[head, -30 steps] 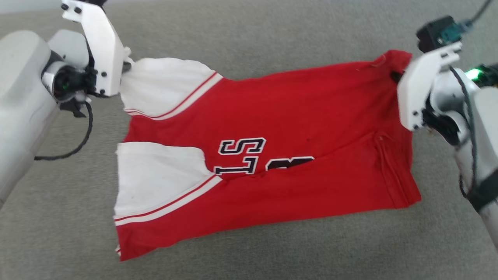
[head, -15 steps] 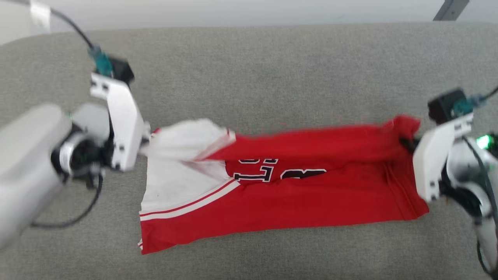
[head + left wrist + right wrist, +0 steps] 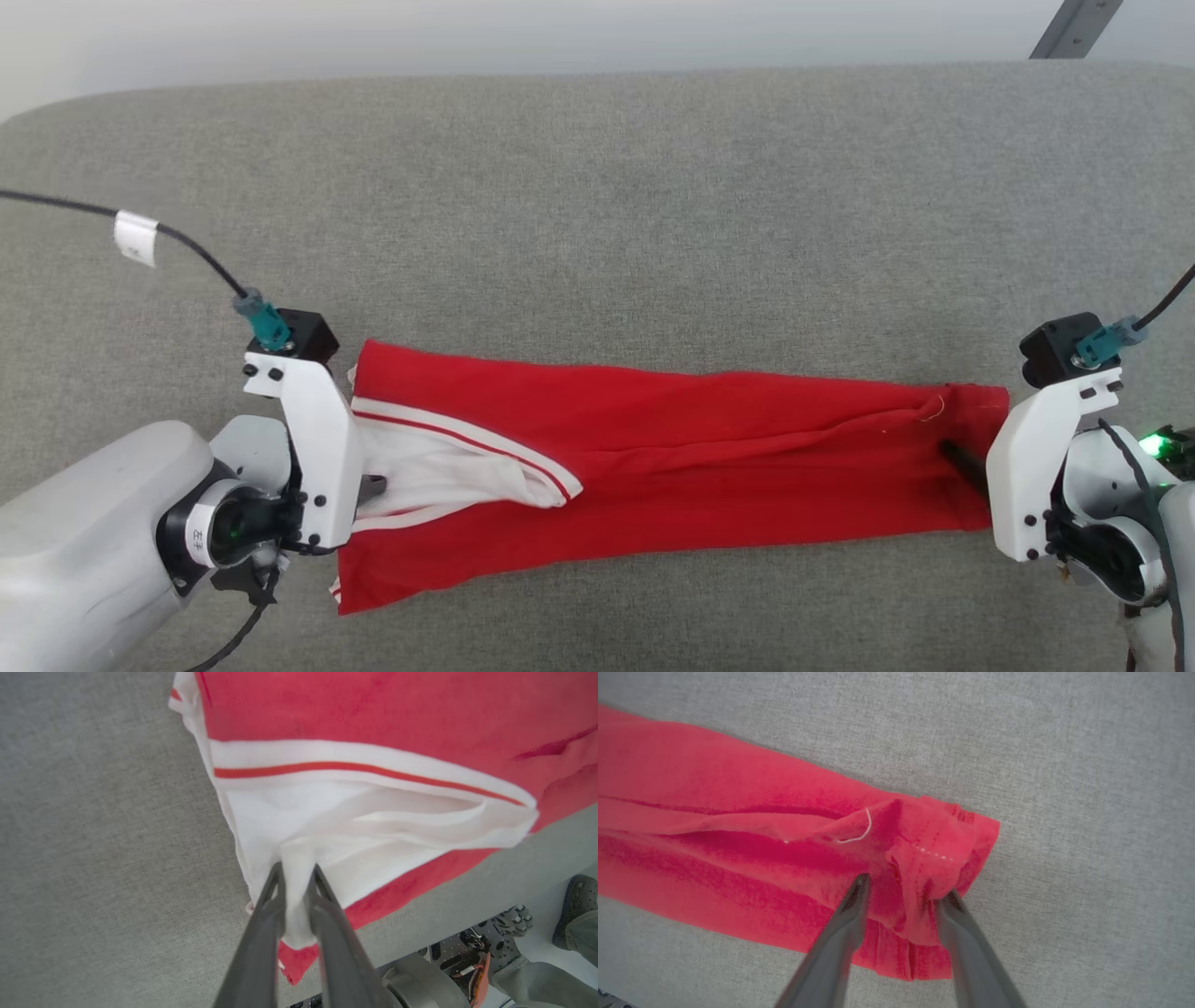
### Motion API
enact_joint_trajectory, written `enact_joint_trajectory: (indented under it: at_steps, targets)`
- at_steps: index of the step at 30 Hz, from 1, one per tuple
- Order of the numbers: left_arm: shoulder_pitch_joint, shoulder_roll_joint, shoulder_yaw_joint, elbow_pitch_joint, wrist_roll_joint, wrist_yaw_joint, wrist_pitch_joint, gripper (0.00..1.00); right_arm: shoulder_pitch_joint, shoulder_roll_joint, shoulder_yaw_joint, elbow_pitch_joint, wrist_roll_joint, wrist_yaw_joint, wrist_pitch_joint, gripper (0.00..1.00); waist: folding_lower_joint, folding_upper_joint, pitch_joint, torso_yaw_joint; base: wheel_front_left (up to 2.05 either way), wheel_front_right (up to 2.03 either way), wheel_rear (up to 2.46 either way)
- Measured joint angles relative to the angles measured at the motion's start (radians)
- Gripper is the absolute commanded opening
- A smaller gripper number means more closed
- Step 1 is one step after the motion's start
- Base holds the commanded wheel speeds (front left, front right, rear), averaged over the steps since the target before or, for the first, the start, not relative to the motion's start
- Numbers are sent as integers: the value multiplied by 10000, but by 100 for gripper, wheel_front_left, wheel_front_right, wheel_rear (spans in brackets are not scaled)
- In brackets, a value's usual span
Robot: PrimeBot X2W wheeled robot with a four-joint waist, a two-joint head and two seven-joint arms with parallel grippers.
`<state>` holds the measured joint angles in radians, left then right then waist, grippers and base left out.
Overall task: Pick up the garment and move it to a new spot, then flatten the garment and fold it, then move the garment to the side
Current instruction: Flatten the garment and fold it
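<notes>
finds the garment (image 3: 709, 467) low in the middle of the head view, stretched as a long, narrow red band from lower left to lower right on the grey fabric-covered worktop (image 3: 597, 233). lies flat there, folded along its length, with the chest lettering out of sight. at the band's left end, pinches a fold of the white sleeve (image 3: 327, 816) in the left tool (image 3: 296, 870), fingers drawn almost together with only cloth between them (just below the red-and-white striped seam (image 3: 350, 765), going by the left wrist view). has the rest of that sleeve tucked in a loose pocket against the red body. at the band's right end, sets the right tool (image 3: 904, 886) at the red hem, fingers standing apart, with bunched cloth between them touching only the right tip. shows a loose white thread (image 3: 861, 830) curling on the red just above those fingers in the right wrist view. catches a dark shoe (image 3: 577, 905) at the lower right edge of the left wrist view, beyond the worktop's edge.
</notes>
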<state>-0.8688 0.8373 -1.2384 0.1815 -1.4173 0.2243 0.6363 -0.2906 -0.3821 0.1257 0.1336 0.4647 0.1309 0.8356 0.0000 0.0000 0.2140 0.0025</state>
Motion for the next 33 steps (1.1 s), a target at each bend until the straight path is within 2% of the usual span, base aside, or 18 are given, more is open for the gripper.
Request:
enact_joint_trajectory:
  at_steps: [8,13,17,22,26,33]
  targets:
    - [295,-35,481,332,109,-579,-1588,100,369,36,-543,-650,234,0,631,100,0,0,-268,3,0,0,0]
    - [506,186,947,67,573,-834,-3317,100,471,123,-1329,-1041,-69,0,694,100,0,0,-315,37,0,0,0]
    - [813,263,1285,-92,842,-834,-4767,100,535,407,-1756,-871,-184,-2,709,100,-1,0,-281,149,0,0,0]
    - [1276,337,1597,-268,1461,-755,-6677,100,454,548,-1937,-21,-261,-2,721,100,-1,0,-190,442,0,0,0]
    - [1590,364,1768,-324,1599,-698,-7428,100,309,430,-1812,499,-372,-2,535,100,0,0,-136,619,0,0,0]
    - [2236,393,2117,-320,1785,-476,-8658,100,-307,341,-1455,2136,-192,0,52,100,0,0,-19,1049,0,0,0]
